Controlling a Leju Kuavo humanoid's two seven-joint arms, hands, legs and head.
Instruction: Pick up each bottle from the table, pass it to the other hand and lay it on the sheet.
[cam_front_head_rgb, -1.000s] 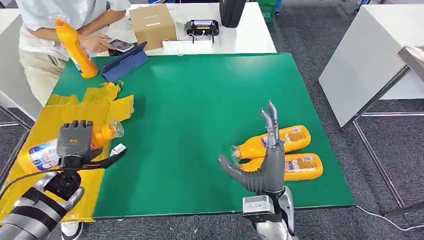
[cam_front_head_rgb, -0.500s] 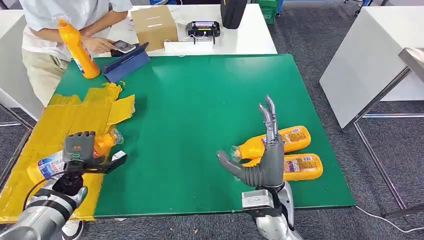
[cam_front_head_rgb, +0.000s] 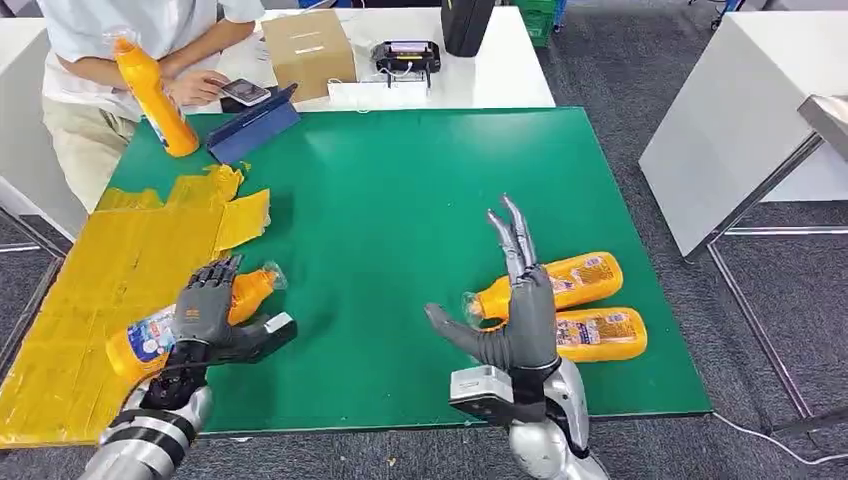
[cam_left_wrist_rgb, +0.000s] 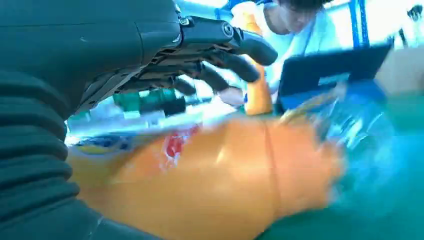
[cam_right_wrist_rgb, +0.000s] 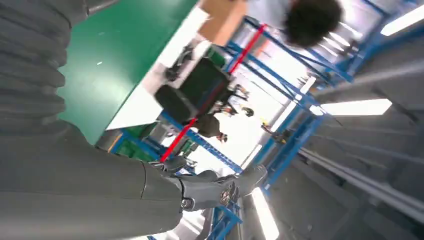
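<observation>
Head view: 4 orange bottles in all. 1 lies under the left hand (cam_front_head_rgb: 205, 315) at the edge of the yellow sheet (cam_front_head_rgb: 95, 290), cap toward the green tabletop (cam_front_head_rgb: 390, 190); the fingers are open over this released bottle (cam_front_head_rgb: 150, 335) and the thumb sticks out to the side. 2 more bottles lie side by side near the tabletop's right edge, the farther one (cam_front_head_rgb: 560, 280) and the nearer one (cam_front_head_rgb: 595, 333). The right hand (cam_front_head_rgb: 515, 310) stands upright in front of them, fingers straight and spread, holding nothing. The 4th bottle (cam_front_head_rgb: 155, 95) stands at the far left corner, beside 1 person (cam_front_head_rgb: 120, 60).

Left wrist view: the fingers (cam_left_wrist_rgb: 220, 55) arch over the orange bottle's blurred body.

Right wrist view: the hand's fingers (cam_right_wrist_rgb: 215, 187) are spread in air.
</observation>
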